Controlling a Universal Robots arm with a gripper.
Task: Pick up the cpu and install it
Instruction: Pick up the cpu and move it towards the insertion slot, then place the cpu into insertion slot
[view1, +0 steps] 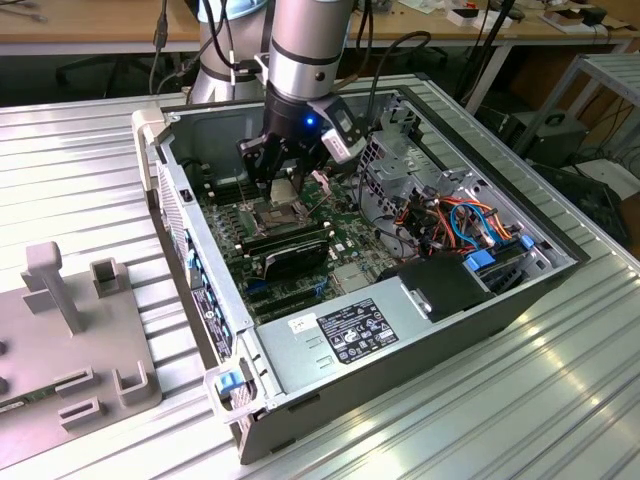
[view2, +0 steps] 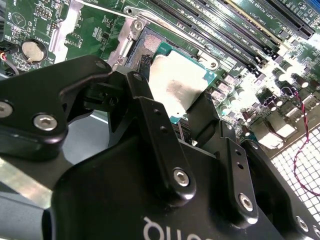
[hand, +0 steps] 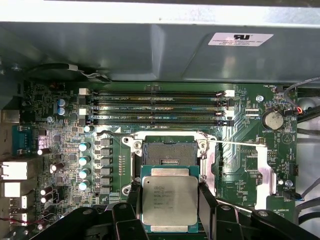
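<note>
The cpu (hand: 170, 192), a small square chip with a dull silver top and a green edge, sits between the black fingers (hand: 207, 202) of my gripper (hand: 170, 210), which is shut on it. It hangs just above the motherboard, beside the open dark socket (hand: 170, 152) with its metal frame and raised lever. In the second wrist view the cpu (view2: 175, 80) overlaps one edge of the socket (view2: 145, 50), with a finger (view2: 147, 107) against its side. In the exterior view my gripper (view1: 284, 178) is lowered into the open computer case (view1: 190, 250) over the socket (view1: 278, 213).
Long memory slots (hand: 155, 107) run beside the socket. A black card (view1: 290, 255) and the grey power supply (view1: 350, 330) lie toward the case front. Coloured cables (view1: 455, 225) fill the exterior view's right side. A grey fixture block (view1: 70, 330) stands on the ribbed table outside.
</note>
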